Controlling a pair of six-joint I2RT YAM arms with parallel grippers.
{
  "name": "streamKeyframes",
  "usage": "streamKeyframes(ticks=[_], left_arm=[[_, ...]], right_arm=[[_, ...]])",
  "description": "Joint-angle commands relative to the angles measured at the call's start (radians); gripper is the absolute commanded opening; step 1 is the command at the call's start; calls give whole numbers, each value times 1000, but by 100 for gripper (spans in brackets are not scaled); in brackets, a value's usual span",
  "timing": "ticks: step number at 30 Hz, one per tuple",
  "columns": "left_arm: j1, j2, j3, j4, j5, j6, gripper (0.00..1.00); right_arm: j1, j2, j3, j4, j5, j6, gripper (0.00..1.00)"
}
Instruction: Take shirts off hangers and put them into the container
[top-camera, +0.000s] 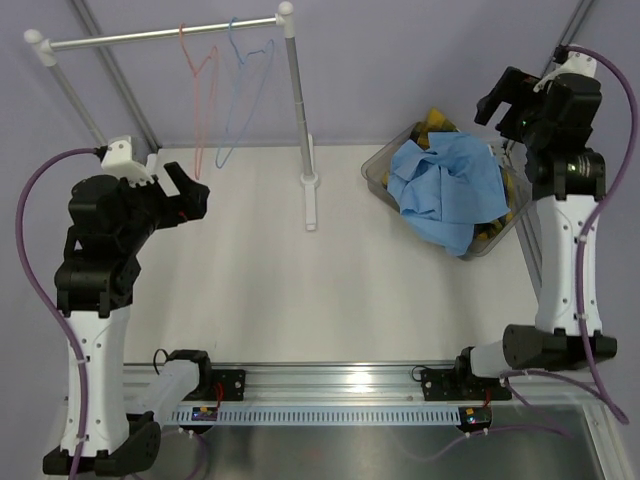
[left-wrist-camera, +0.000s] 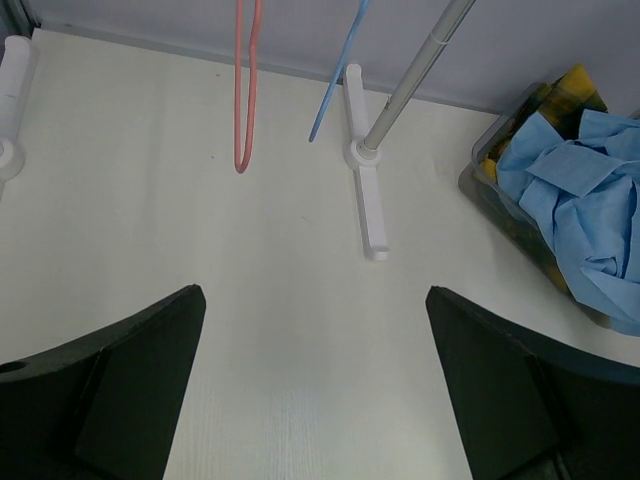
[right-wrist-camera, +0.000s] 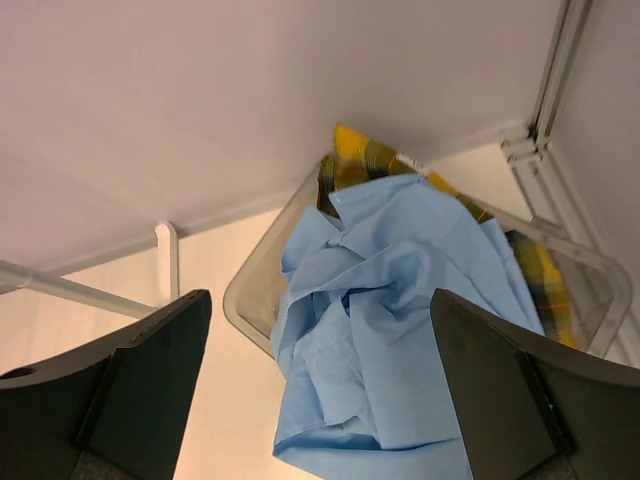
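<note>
I see my right hand (top-camera: 503, 103) open and empty above the container (top-camera: 376, 166), whose blue shirt (top-camera: 445, 185), heaped over the plaid shirt (top-camera: 436, 122), droops past its near rim; my left hand (top-camera: 188, 196), also open and empty, is far from the container.

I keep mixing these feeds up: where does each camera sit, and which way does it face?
Top external: above and behind the arm bases, looking down on table, rack and container; both arms, left gripper and right gripper show.
Left wrist: on the left arm, facing across the table toward the red hanger and blue hanger; own fingers at bottom.
Right wrist: on the right arm, looking down at the light blue shirt over the plaid shirt; own fingers at bottom.
Shared: all three show the container.
</note>
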Motion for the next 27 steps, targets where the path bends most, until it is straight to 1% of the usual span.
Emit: streamKeyframes(ticks=[1, 3, 4, 6, 7, 8, 10, 11, 13, 14, 16, 17, 18, 19, 20, 22, 23, 25, 27], left_arm=[[-5, -44, 76, -5, -14, 25, 99], [-5, -63, 108, -21, -43, 38, 99], [-5, -71, 119, -29, -52, 46, 99], [-5, -85, 150, -43, -92, 68, 99], [-5, -102, 158, -48, -107, 74, 99], [-5, -110, 162, -60, -121, 84, 99], [-5, -132, 167, -69, -165, 92, 99], [-5, -140, 161, -75, -178, 97, 99], [-5, -149, 146, -77, -179, 97, 99], [-5, -157, 136, -75, -175, 91, 99], [-5, -162, 118, -77, -160, 85, 99], [-5, -166, 100, -75, -156, 77, 99], [-5, -168, 90, -77, -152, 72, 99], [-5, -168, 83, -77, -150, 71, 99], [-5, -169, 75, -75, -150, 68, 99], [-5, -166, 69, -77, -150, 65, 99], [-6, -163, 67, -75, -149, 66, 99], [-5, -160, 66, -75, -152, 68, 99], [-5, -157, 63, -75, -149, 69, 99]], right_arm=[[7, -166, 30, -38, 46, -79, 99], [7, -239, 17, -18, 71, -97, 99], [7, -311, 7, -9, 95, -110, 99], [7, -382, -43, 38, 116, -126, 99], [7, -449, -68, 55, 114, -137, 99], [7, -477, -121, 89, 103, -145, 99], [24, -535, -172, 100, 67, -148, 99], [48, -561, -247, 115, 35, -148, 99], [70, -572, -339, 126, 22, -130, 100], [87, -577, -443, 129, 16, -122, 99], [105, -589, -554, 143, 4, -79, 99], [114, -587, -660, 152, -25, -76, 99], [128, -586, -706, 155, -30, -82, 99], [148, -571, -755, 160, -10, -97, 99], [215, -565, -831, 175, 25, -113, 100], [306, -523, -870, 201, 144, -159, 100], [338, -493, -858, 189, 155, -159, 99], [342, -390, -841, 184, 168, -157, 99], [343, -338, -841, 204, 180, -144, 100]])
